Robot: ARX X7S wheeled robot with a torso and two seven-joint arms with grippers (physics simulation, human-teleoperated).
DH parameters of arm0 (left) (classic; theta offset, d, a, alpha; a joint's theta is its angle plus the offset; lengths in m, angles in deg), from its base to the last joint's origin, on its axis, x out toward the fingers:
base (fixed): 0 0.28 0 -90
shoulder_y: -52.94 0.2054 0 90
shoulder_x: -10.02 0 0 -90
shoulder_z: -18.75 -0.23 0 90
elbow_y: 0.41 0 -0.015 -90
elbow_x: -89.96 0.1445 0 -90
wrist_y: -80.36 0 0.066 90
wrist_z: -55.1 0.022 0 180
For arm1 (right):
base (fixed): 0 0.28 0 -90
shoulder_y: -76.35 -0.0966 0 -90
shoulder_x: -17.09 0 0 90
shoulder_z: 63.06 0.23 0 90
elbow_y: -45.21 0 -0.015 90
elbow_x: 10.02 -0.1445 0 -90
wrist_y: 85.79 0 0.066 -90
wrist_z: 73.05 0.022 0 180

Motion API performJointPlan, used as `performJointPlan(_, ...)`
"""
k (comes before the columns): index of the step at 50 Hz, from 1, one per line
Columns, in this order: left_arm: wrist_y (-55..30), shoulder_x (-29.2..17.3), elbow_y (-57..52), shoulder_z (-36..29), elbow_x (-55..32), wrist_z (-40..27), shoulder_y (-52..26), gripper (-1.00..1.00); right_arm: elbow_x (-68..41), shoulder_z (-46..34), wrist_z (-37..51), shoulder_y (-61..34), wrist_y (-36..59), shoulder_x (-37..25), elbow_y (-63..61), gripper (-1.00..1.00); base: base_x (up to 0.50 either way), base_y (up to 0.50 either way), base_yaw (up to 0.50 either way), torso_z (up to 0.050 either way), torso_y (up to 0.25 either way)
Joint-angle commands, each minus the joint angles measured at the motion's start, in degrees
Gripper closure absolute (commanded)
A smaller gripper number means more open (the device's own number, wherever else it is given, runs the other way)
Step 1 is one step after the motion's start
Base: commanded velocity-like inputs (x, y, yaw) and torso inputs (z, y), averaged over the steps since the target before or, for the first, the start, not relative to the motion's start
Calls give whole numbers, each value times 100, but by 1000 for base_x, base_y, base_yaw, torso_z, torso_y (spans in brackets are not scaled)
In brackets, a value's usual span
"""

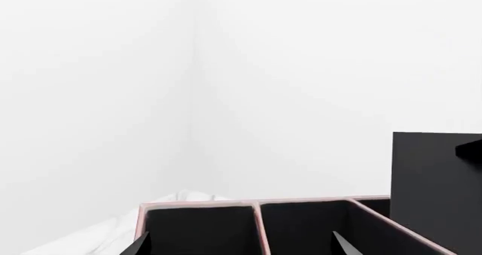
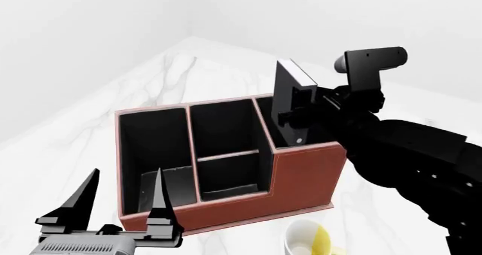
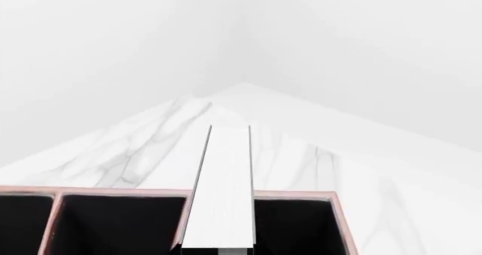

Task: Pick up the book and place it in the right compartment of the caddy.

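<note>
- Showing only in the head view: both arms, a white-and-yellow mug (image 2: pixel 307 241) just in front of the caddy (image 2: pixel 301 173) on the marble table (image 2: pixel 188 69).
- Showing in the right wrist view: white page edges of the book (image 3: pixel 222 193), end-on.
- Clamping the book (image 2: pixel 290 100) in the right gripper (image 2: pixel 297 117), upright, lower end dipping into the right compartment (image 2: pixel 265 105).
- Hovering with prongs spread wide: the left gripper (image 2: pixel 121 201), before the caddy's left end, well apart from the book.

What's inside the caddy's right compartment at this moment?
The book, held upright by the right gripper, is partly lowered into the right compartment of the caddy. Its lower end and the compartment floor are hidden behind the front wall and arm.
</note>
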Motion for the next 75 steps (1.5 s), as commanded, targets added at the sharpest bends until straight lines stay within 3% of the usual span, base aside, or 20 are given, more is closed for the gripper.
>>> performJointPlan(1,15,-10,7,-15,6,-11,2,-100,326,87,-139,58,-120,-1,24,100,0,0,0,0,0)
performJointPlan(75,47,-78,33,-83,-22,-97,-36,-100,899,-224,-615,635,-754,82,421,100,0,0,0,0,2)
